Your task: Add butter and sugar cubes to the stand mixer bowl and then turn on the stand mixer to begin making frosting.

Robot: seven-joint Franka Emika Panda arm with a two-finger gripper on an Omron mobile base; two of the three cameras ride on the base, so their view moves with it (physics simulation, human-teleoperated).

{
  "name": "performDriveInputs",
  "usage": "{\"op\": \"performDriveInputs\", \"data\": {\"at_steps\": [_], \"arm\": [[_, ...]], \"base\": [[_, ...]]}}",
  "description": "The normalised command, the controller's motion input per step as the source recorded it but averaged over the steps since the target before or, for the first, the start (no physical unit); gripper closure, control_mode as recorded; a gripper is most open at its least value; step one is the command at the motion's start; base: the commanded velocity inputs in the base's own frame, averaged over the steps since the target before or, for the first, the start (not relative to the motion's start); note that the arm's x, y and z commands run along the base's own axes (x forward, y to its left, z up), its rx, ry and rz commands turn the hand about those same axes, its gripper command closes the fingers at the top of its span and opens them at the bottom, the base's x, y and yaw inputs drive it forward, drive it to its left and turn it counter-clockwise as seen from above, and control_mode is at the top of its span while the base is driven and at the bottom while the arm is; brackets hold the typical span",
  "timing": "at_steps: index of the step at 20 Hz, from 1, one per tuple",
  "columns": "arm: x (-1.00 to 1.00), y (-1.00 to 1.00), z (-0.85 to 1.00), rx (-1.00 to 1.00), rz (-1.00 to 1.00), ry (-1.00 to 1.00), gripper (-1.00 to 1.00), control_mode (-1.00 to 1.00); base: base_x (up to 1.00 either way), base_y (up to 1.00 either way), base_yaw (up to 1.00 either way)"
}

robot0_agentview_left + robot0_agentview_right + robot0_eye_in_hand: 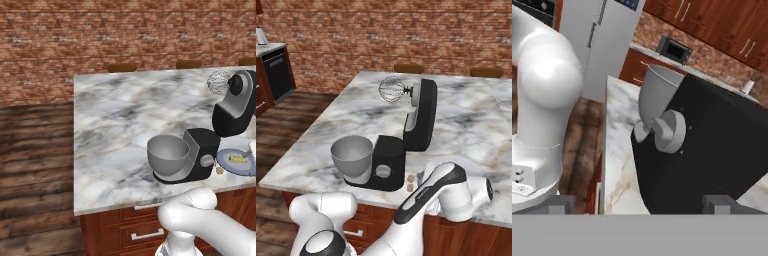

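Observation:
The black stand mixer stands on the marble island with its head tilted up and the wire whisk in the air. The grey stand mixer bowl sits on its base, and nothing shows inside it. The butter lies on a blue-grey plate right of the base. Small brown sugar cubes lie on the counter by the base's front corner. My gripper is open and holds nothing. It sits low beside the mixer base, looking at the silver knob and the bowl.
The island's near edge runs above wooden drawers. Stool backs stand along the far side against a brick wall. A fridge and dark cabinets show behind the mixer in the hand view. My own arm covers the counter right of the base.

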Motion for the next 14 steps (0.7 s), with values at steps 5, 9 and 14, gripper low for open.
{"op": "performDriveInputs", "data": {"at_steps": [5,9,14], "arm": [[0.30,0.06,-0.33,-0.02,-0.08,-0.04,-1.00,-1.00],[0.26,0.13,-0.39,-0.07,0.04,0.00,-1.00,-1.00],[0.07,0.10,-0.33,-0.08,0.08,0.00,-1.00,-1.00]], "base": [[0.00,0.00,0.00],[0.00,0.00,0.00],[0.00,0.00,0.00]]}}
